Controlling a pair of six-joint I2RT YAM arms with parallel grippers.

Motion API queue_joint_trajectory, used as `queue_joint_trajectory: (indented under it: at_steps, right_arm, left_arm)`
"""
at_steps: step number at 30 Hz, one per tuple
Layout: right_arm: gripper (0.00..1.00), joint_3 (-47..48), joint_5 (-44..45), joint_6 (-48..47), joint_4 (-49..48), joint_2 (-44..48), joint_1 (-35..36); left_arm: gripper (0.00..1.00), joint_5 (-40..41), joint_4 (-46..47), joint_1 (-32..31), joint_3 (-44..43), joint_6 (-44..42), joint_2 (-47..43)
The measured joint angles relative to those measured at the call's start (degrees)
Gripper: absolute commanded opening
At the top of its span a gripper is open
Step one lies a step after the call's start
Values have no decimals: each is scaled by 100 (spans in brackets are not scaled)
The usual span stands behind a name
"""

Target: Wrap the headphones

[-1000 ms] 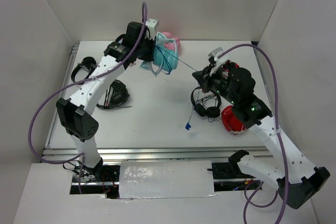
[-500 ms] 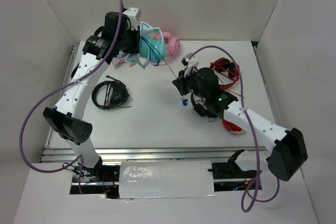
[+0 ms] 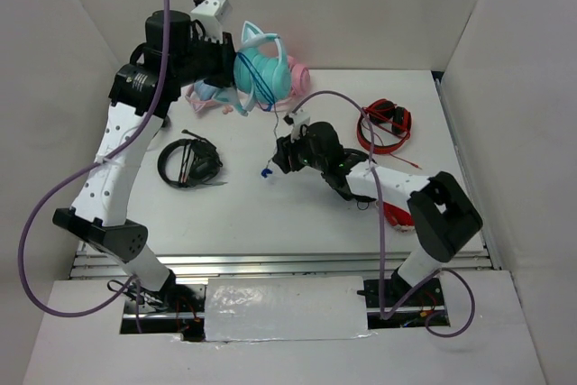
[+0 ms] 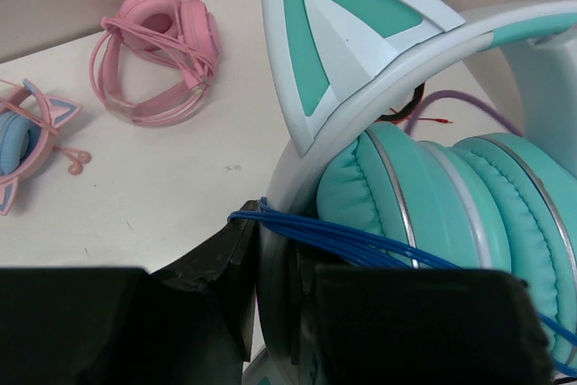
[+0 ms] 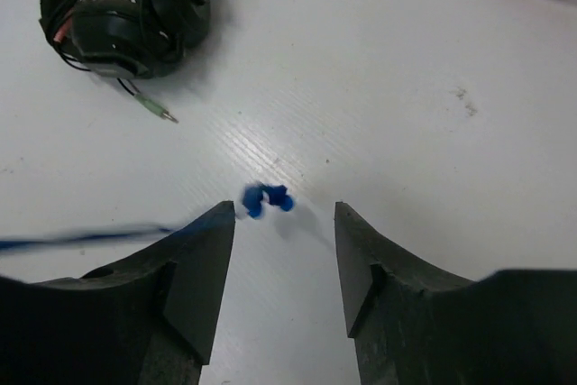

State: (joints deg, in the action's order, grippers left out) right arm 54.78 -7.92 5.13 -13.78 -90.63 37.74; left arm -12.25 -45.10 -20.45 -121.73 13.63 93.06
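Clamped with the left pincer [image 4: 275,263] on the headphones [image 4: 433,187], high over the tabletop [image 4: 180,178]. Spread apart at the right pincer [image 5: 284,214], holding nothing, blue plug [image 5: 268,197] loose just ahead. Mid-wrap, probably. Next: pinch the cable [image 4: 361,242] near the plug, loop it round the headphones.

The teal cat-ear headphones [image 3: 257,69] are held aloft, dark blue cable [image 4: 361,242] looped round the pale headband [image 4: 505,29], plug end [image 5: 267,198] hanging below.
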Motion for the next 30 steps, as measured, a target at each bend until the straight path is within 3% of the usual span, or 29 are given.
queue_joint_trajectory:
  at_steps: [13, 16, 17, 30]
  right_arm:
    - [63, 332, -835, 407, -1023, -1049, 195]
    - [84, 149, -942, 470, -1325, -981, 234]
    - [99, -2, -938, 463, -1397, -903, 236]
    - [100, -1565, -129, 793, -1606, 1132, -507]
  left_arm:
    - [0, -619, -177, 44, -282, -17, -293]
    - [0, -778, -225, 125, -321, -17, -393]
    - [0, -839, -223, 188, -321, -17, -431]
    - [0, -1519, -15, 739, -50, 28, -605]
